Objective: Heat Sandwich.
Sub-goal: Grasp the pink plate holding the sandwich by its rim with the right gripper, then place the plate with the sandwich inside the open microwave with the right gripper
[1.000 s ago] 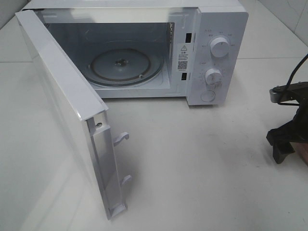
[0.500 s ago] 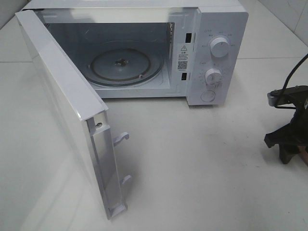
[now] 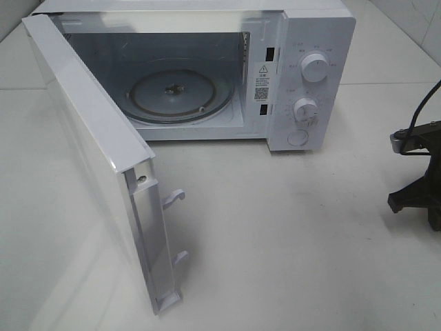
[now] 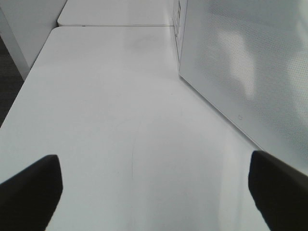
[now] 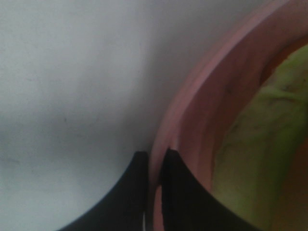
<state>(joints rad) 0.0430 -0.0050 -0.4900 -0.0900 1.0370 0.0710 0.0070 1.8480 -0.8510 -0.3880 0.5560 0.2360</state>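
Observation:
In the right wrist view, my right gripper (image 5: 154,156) is shut on the rim of the round pink plate (image 5: 202,110), one dark finger on each side of the rim. On the plate lies the sandwich (image 5: 262,139); its green lettuce and brown-orange parts show, blurred. In the high view only part of the right arm (image 3: 417,196) shows, at the right edge, and plate and sandwich are out of frame. My left gripper (image 4: 154,192) hangs open over bare table beside the microwave's open door, holding nothing.
The white microwave (image 3: 310,69) stands at the back of the table with its door (image 3: 89,152) swung wide to the left. Its glass turntable (image 3: 180,95) has nothing on it. White table (image 3: 275,241) stretches in front of it.
The right arm has slid further right, toward the edge of the high view, and its fingers have closed from wide open. The left arm and the microwave have not moved.

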